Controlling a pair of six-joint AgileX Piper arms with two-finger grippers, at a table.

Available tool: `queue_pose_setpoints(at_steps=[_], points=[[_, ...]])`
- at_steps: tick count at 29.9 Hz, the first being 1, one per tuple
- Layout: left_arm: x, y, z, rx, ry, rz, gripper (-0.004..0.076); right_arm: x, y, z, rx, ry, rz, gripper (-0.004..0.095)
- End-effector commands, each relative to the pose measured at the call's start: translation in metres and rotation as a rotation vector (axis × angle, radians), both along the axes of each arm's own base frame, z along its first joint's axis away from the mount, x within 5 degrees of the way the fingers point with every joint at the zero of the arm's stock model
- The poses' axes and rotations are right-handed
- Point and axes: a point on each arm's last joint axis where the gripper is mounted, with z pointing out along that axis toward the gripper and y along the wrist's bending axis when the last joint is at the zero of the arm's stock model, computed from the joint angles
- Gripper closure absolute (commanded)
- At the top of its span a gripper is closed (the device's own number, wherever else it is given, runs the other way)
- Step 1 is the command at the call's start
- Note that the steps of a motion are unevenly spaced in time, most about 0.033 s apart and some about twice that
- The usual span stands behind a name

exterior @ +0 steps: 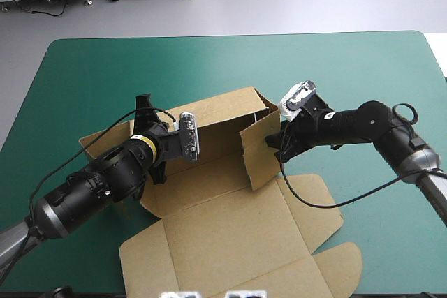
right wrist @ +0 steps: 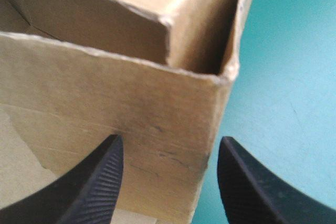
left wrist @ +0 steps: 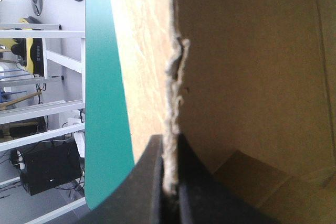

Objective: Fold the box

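Note:
The brown box (exterior: 230, 221) lies in the middle of the teal-green table (exterior: 349, 68), with its back wall and right side wall raised and its lid flat toward the front edge. My left gripper (exterior: 162, 146) is at the box's left side. In the left wrist view this gripper (left wrist: 170, 192) is shut on the frayed edge of an upright wall of the box (left wrist: 252, 66). My right gripper (exterior: 278, 143) is just outside the raised right wall. In the right wrist view it (right wrist: 170, 141) stands open, the box's corner (right wrist: 105, 93) close ahead of its fingers.
The lid's flaps (exterior: 314, 270) reach close to the table's front edge. A side flap (exterior: 94, 141) lies flat to the right of my left arm. Bare teal-green cover (right wrist: 294, 77) stretches to the right of the box and along the far side.

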Motion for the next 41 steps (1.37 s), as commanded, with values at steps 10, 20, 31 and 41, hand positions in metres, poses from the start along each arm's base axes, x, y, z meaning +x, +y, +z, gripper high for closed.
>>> queue_pose_setpoints(at_steps=[10, 20, 31, 41], points=[[0.0, -0.002, 0.003, -0.027, 0.009, 0.018, 0.0729, 0.001, 0.012, 0.014, 0.033, -0.074, -0.016, 0.0402], [0.002, 0.0, 0.005, -0.029, -0.021, 0.048, 0.0729, -0.009, 0.042, 0.014, -0.01, -0.129, -0.066, 0.0468], [0.004, 0.002, 0.008, -0.071, -0.047, 0.105, 0.0729, -0.011, 0.054, 0.018, -0.048, -0.24, -0.115, 0.047], [0.004, 0.003, 0.007, -0.067, -0.045, 0.11, 0.0729, 0.003, 0.067, 0.005, -0.014, -0.263, -0.145, 0.0474]])
